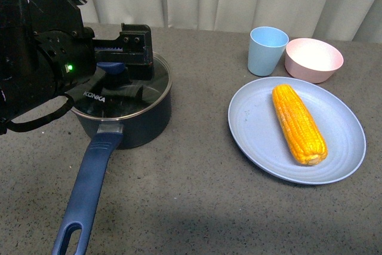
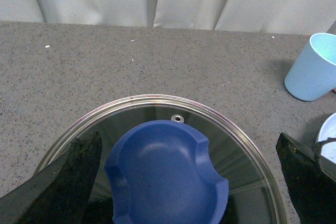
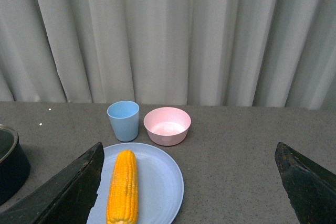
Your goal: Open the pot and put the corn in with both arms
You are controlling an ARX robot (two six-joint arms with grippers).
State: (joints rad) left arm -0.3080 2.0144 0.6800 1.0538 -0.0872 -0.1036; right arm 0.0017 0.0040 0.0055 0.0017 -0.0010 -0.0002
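Now our left gripper (image 2: 181, 148) is released around the blue plastic knob (image 2: 165, 177) of the round glass lid (image 2: 239, 148); closing off-centre, we may tilt and drop it.

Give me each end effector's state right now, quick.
Left end effector: open, fingers either side of the lid knob, not clamped.
Right end effector: open, holding nothing.

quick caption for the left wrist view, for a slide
Left gripper open over the glass lid, fingers either side of its blue knob, pale blue cup nearby.
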